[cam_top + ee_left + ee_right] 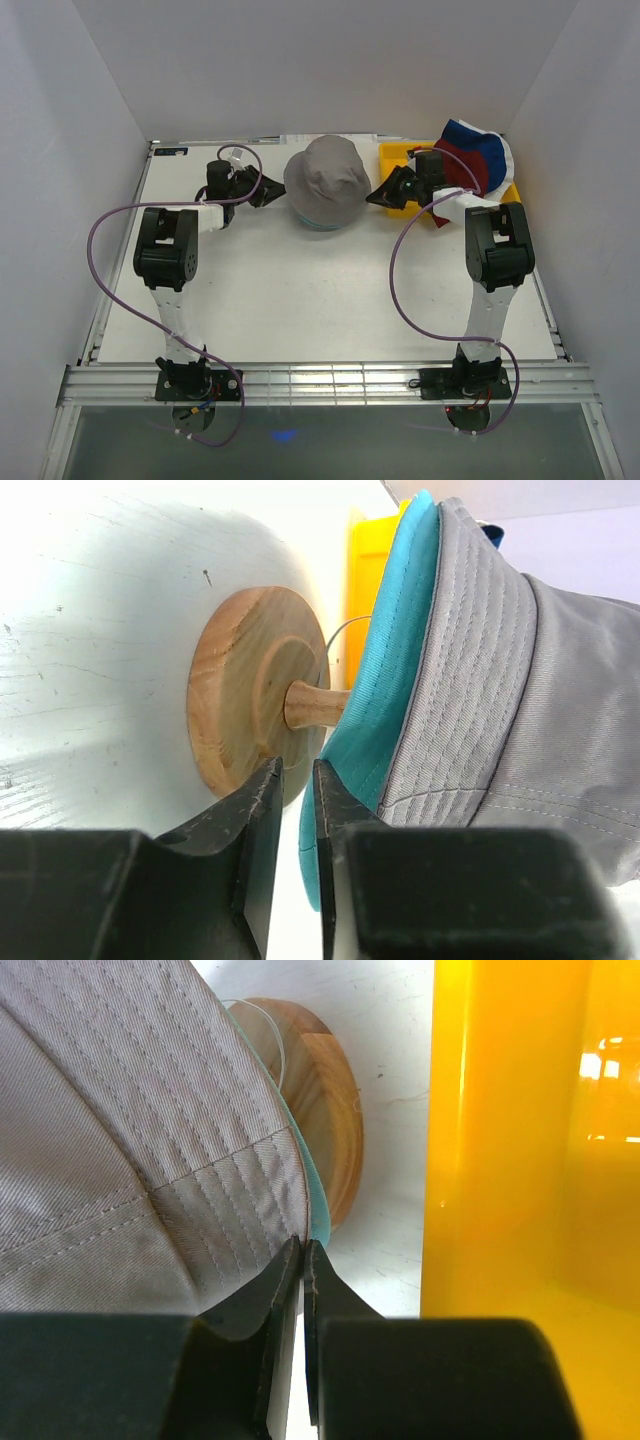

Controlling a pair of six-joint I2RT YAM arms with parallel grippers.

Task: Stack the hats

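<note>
At grey hat (120,1110) brim, right gripper (303,1246).

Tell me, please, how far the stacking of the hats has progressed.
Done: the grey hat sits over the teal hat on the wooden stand. In hand: the right gripper is shut at the grey brim, whether pinching cloth is unclear; the left gripper stands slightly open beside the brim, holding nothing. Left: the red, blue and white hats lie in a pile on the yellow tray.
</note>
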